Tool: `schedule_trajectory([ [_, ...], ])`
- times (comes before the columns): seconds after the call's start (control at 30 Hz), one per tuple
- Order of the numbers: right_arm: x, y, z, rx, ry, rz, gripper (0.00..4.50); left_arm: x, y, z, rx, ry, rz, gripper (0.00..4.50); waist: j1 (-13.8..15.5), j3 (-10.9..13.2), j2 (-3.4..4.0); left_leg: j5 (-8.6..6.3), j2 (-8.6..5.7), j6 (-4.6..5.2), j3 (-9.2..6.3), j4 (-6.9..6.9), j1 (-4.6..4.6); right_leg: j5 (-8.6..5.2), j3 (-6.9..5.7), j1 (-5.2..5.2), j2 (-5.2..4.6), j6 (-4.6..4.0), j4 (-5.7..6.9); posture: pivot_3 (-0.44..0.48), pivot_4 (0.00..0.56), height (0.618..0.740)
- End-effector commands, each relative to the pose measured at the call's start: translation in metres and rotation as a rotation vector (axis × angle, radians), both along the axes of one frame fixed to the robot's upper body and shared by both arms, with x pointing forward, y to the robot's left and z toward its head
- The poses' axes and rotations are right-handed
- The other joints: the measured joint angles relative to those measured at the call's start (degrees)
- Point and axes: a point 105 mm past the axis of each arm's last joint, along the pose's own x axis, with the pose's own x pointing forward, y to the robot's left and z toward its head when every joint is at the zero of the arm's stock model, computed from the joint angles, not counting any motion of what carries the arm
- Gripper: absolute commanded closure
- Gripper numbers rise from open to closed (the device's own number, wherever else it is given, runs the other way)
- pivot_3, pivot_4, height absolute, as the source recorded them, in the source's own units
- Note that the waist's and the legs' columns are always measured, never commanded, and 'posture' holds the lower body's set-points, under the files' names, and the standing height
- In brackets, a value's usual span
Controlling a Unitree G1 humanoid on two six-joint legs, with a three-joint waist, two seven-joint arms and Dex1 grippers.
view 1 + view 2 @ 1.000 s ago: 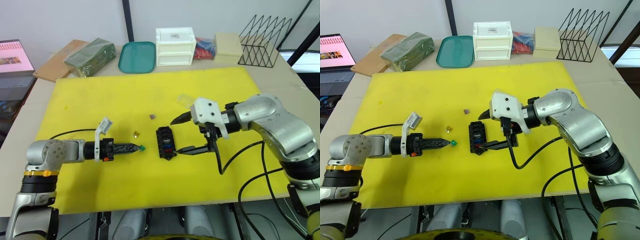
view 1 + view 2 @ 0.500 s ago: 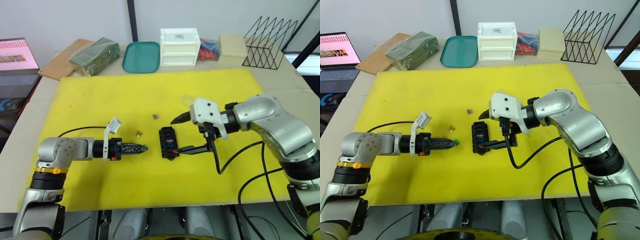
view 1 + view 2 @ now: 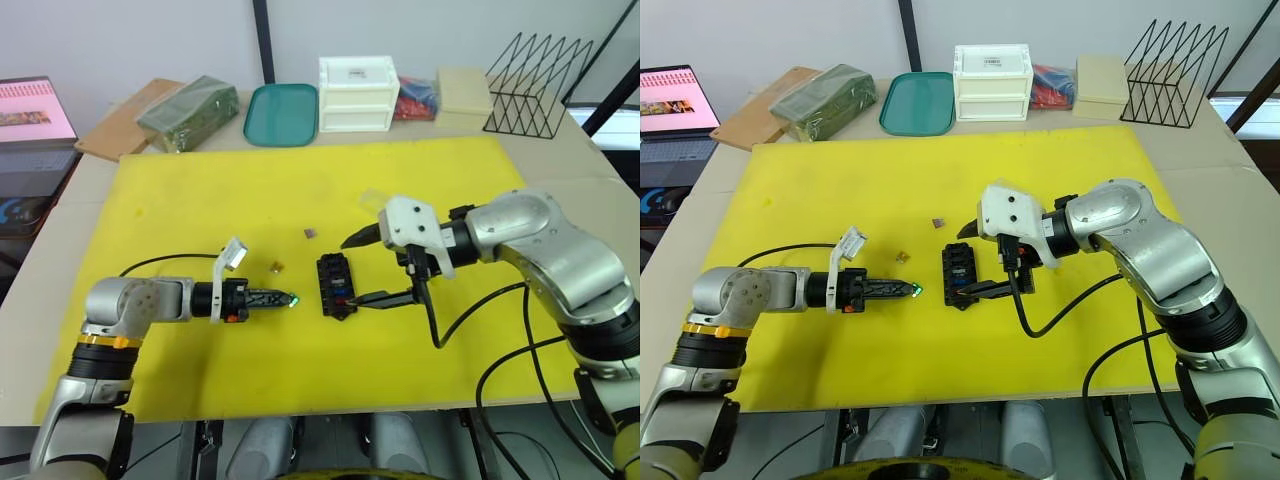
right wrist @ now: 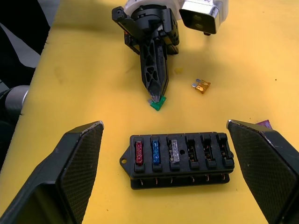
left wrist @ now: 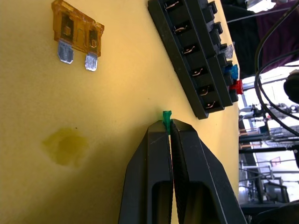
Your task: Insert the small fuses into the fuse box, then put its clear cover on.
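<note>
Three fuses sit in the fuse box (image 4: 180,160). I see my left gripper (image 5: 167,131) pinched shut on a green fuse (image 4: 158,104) just beside the box; my right gripper (image 3: 361,270) spreads wide, flanking the box.

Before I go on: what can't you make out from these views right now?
- green fuse: body hidden between the left gripper fingers, left wrist view.
- fuse box: slot contacts too small to read in the head views.
- clear cover: partly behind the right gripper.
</note>
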Motion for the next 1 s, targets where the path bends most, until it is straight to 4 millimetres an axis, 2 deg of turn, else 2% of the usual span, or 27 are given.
schedule_trajectory([
  [0.03,-0.005,0.005,0.009,0.002,-0.05,0.033,0.0,-0.003,0.012,-0.003,0.029,0.005,0.027,4.47,-0.14,0.0,0.0,0.0,0.01,0.0,0.0,0.0,0.0,0.0,0.0,-0.01,0.01,0.0,0.0,0.0,0.15,0.74],
  [0.1,-0.005,0.005,0.01,0.006,-0.037,0.025,0.0,-0.003,0.013,0.013,-0.008,-0.072,0.023,4.47,-0.53,0.0,0.0,0.0,0.04,0.0,0.0,-0.01,0.0,0.0,0.0,-0.05,0.04,0.0,0.02,0.0,0.15,0.74],
  [0.17,-0.005,0.005,0.013,0.026,0.019,-0.005,0.0,-0.005,0.012,0.04,-0.078,-0.232,0.007,4.47,-0.93,0.01,-0.01,0.01,0.08,-0.01,0.0,-0.03,-0.03,0.0,0.01,-0.12,0.06,-0.01,0.04,0.0,0.15,0.74],
  [0.23,-0.005,0.008,0.022,0.065,0.094,-0.031,0.0,-0.01,0.013,0.07,-0.156,-0.388,0.001,4.47,-1.23,0.02,-0.03,0.01,0.1,-0.02,0.0,-0.04,-0.06,0.0,0.01,-0.15,0.05,-0.01,0.04,0.0,0.15,0.74],
  [0.33,-0.007,0.014,0.037,0.126,0.208,-0.052,0.0,-0.024,0.017,0.103,-0.216,-0.522,-0.014,4.47,-1.22,0.02,-0.03,0.02,0.14,-0.04,-0.02,-0.04,-0.07,0.01,0.01,-0.16,0.04,-0.03,0.03,0.0,0.15,0.74],
  [0.4,-0.006,0.018,0.048,0.176,0.288,-0.065,0.0,-0.033,0.018,0.117,-0.225,-0.588,-0.019,4.47,-1.21,0.02,-0.03,0.02,0.14,-0.04,-0.02,-0.05,-0.07,0.01,0.01,-0.15,0.05,-0.04,0.0,0.0,0.15,0.74],
  [0.47,-0.003,0.024,0.063,0.234,0.366,-0.077,0.0,-0.041,0.016,0.125,-0.219,-0.639,-0.033,4.47,-1.23,0.02,-0.03,0.02,0.13,-0.04,-0.02,-0.05,-0.07,0.01,0.01,-0.12,0.05,-0.04,-0.02,0.0,0.15,0.74],
  [0.57,-0.001,0.029,0.075,0.274,0.434,-0.094,0.0,-0.047,0.012,0.13,-0.217,-0.67,-0.041,4.47,-1.13,0.02,-0.03,0.02,0.12,-0.04,-0.02,-0.06,-0.07,0.02,0.02,-0.13,0.07,-0.06,-0.02,0.0,0.15,0.74],
  [0.7,0.001,0.033,0.081,0.291,0.495,-0.112,0.0,-0.05,0.008,0.135,-0.213,-0.7,-0.043,4.47,-1.13,0.01,-0.04,0.02,0.07,-0.04,-0.04,-0.05,-0.08,0.03,0.01,-0.09,0.05,-0.06,-0.03,0.0,0.15,0.74],
  [0.87,0.0,0.041,0.082,0.295,0.537,-0.111,0.0,-0.043,0.003,0.144,-0.235,-0.739,-0.027,4.47,-1.3,0.01,-0.04,0.02,0.09,-0.04,-0.02,-0.06,-0.08,0.03,0.02,-0.16,0.06,-0.06,0.03,0.0,0.15,0.74],
  [0.97,0.002,0.044,0.082,0.312,0.547,-0.123,0.59,-0.039,-0.001,0.148,-0.251,-0.748,-0.026,4.5,-1.31,0.01,-0.04,0.02,0.09,-0.04,-0.02,-0.05,-0.07,0.03,0.02,-0.15,0.06,-0.06,0.03,0.0,0.15,0.74],
  [1.0,0.002,0.044,0.082,0.314,0.547,-0.122,0.96,-0.038,-0.002,0.149,-0.256,-0.75,-0.029,4.5,-1.32,0.01,-0.04,0.02,0.09,-0.04,-0.02,-0.06,-0.07,0.03,0.01,-0.15,0.06,-0.06,0.03,0.0,0.15,0.74],
])
